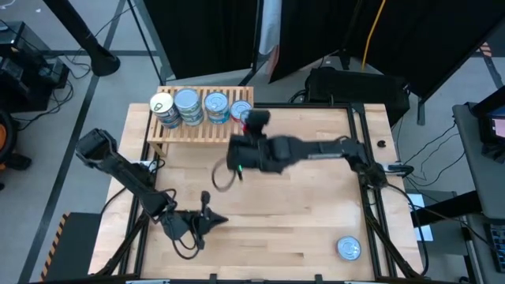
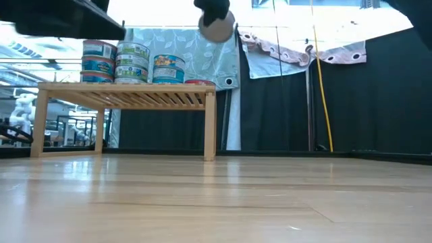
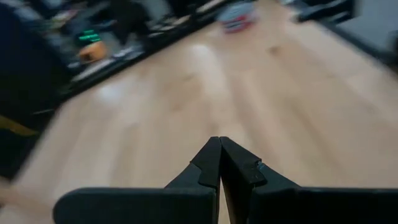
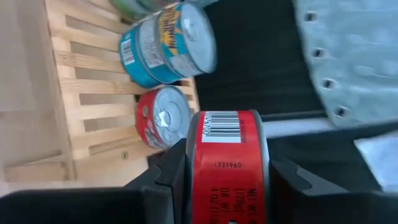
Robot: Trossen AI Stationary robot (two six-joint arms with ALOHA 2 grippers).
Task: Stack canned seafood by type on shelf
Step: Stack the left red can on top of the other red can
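Note:
The slatted wooden shelf (image 1: pixel 197 130) stands at the table's far left. On it stand stacks of blue-labelled tins (image 1: pixel 187 104) (image 2: pixel 132 62), a gold-topped tin (image 1: pixel 162 104) and, at its right end, one red tin (image 4: pixel 163 116) (image 2: pixel 199 82). My right gripper (image 4: pixel 227 186) hangs over that right end, shut on another red-labelled tin (image 2: pixel 217 27). One more tin (image 1: pixel 349 248) sits near the table's near right corner. My left gripper (image 1: pixel 219 221) moves over the near left of the table, shut and holding nothing (image 3: pixel 219 152). My right gripper pinches the red tin between its two fingers (image 4: pixel 168 174), one on each flat end, with the barcoded side label (image 4: pixel 227 155) facing the wrist camera. The fingers are nearly level, slanting slightly down. The tin is on edge and lifted clear, above the shelf's right end.
Bare tabletop (image 1: pixel 300 197) stretches between the shelf and the lone tin. Cables (image 1: pixel 225 175) hang below the right arm. A dark curtain and a pale cloth (image 2: pixel 202 61) hang behind the table's far edge.

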